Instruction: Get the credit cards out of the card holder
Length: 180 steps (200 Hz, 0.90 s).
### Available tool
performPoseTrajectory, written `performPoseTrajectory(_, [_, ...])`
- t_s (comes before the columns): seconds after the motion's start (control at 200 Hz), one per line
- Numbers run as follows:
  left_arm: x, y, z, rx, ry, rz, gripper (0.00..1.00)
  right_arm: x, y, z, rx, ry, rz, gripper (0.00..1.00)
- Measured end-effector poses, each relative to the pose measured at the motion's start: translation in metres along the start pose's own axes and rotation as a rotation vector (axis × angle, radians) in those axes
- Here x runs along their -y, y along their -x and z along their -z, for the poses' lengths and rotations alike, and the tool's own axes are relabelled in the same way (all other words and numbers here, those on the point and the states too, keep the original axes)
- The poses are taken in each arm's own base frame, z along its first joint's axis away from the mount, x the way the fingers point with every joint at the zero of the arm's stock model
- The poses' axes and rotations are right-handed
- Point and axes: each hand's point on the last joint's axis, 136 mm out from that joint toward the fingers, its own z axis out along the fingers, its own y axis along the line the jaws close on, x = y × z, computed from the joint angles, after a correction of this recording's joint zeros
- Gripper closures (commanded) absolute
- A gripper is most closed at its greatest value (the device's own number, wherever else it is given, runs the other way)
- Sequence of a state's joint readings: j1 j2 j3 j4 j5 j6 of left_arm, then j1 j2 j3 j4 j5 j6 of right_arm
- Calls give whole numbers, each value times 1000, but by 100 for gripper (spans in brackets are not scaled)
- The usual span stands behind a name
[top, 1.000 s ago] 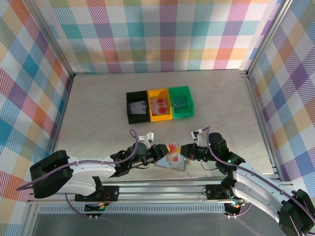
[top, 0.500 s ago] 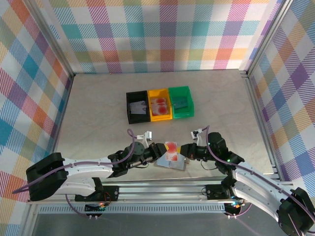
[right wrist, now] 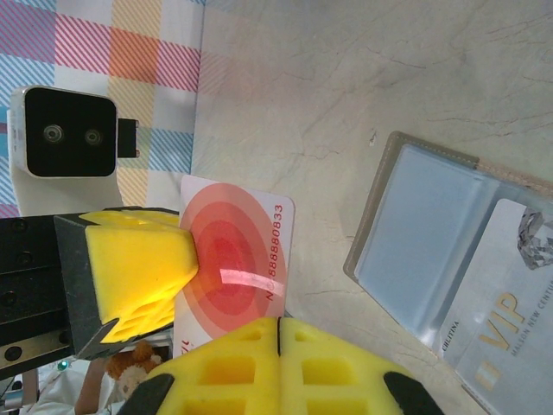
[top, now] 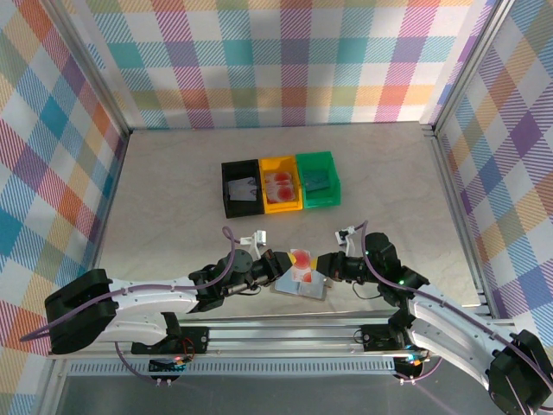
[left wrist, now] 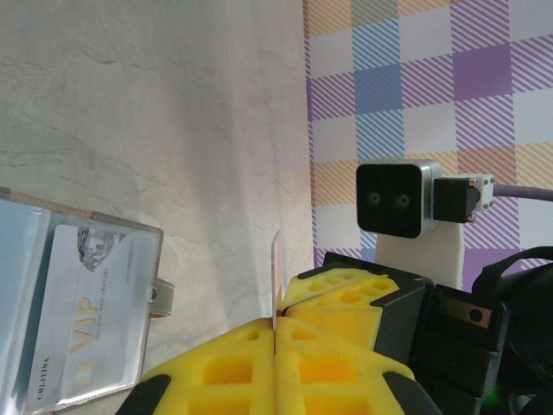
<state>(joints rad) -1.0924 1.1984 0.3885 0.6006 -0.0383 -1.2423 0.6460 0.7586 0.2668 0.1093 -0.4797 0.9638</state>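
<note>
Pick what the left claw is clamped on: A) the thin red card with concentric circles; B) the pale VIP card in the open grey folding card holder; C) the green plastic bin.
A: the left claw is shut on the thin red card with concentric circles, edge-on between its closed jaws, clear of the grey folding card holder.

Top external: high behind the near edge, looking down over the whole tabletop [top: 173, 190]. Left wrist and right wrist views: low, close, facing each other across the card holder [right wrist: 415, 225] by that near edge; both share it and the red credit card [right wrist: 233, 251].
</note>
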Motion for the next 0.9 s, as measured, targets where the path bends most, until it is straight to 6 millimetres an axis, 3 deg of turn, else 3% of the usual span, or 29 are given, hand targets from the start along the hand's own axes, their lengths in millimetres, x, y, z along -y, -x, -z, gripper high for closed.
performPoseTrajectory(0.13, [3,3,3,0,-8,-2,100,-3,-2,4,0,7,16,47])
performPoseTrajectory(0.26, [4,10,4,-15,-17,-8,100,-10,-3,8,2,33,43,32])
performPoseTrajectory(0.495, [7,18,8,-64,-80,-9,100,-13,-10,13,17,100,85,35])
performPoseTrajectory(0.72, [24,2,9,-167,-182,-31,100,-14,-16,18,42,158,121,40])
performPoseTrajectory(0.9, [22,-9,6,-226,-191,-44,100,-22,-16,20,40,193,140,42])
